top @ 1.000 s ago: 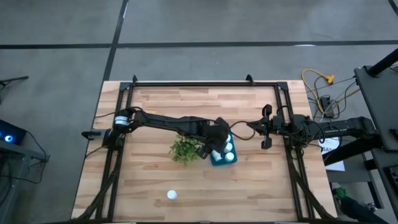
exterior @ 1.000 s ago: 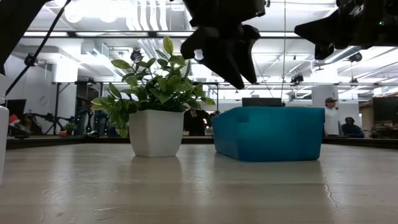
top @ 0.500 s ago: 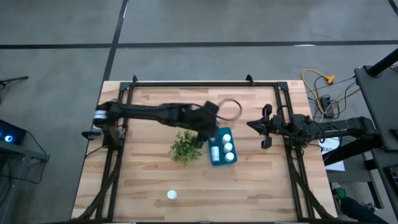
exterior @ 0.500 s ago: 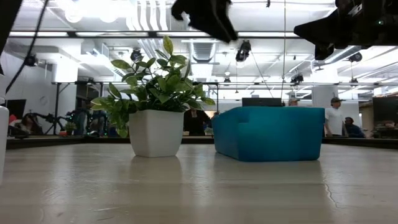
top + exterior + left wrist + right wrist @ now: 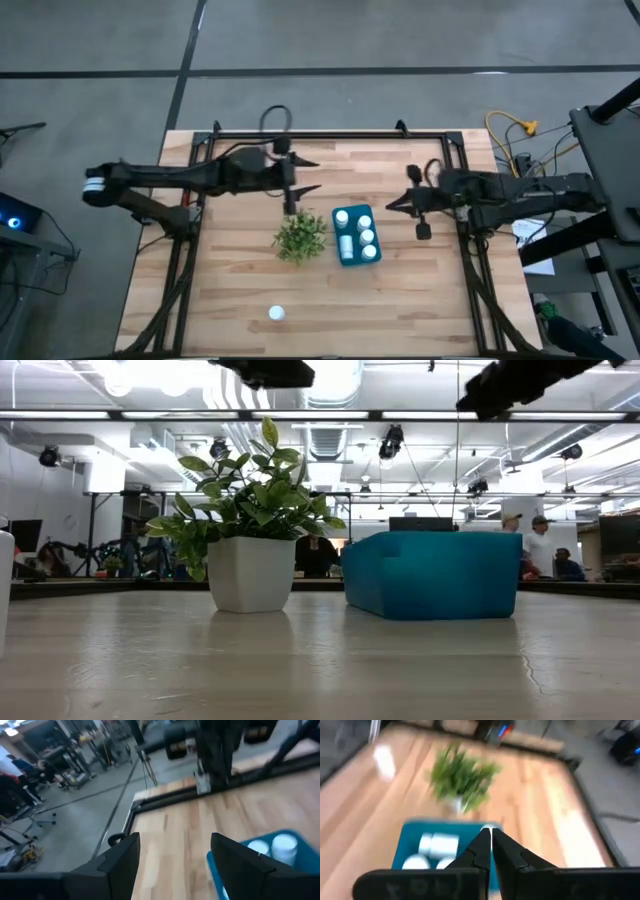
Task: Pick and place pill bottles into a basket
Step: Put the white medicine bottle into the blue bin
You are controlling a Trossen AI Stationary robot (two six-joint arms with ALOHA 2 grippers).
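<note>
One pill bottle (image 5: pixel 276 313) stands alone near the worktop's (image 5: pixel 220 290) front edge, but the next move, I judge, is the right gripper reaching into the basket. The left gripper (image 5: pixel 303 174) hovers behind the plant (image 5: pixel 299 237), jaws apart and empty. The basket (image 5: pixel 345 258) holds several bottles (image 5: pixel 366 237). The right gripper (image 5: pixel 392 203) waits beside it, jaws together.

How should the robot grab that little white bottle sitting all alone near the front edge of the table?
The small white cylindrical pill bottle seems to stand upright with bare wood around it. Best to come straight down from above and pinch its round sides just under the cap. The left gripper, fingers open, looks nearer than the right gripper.
</note>
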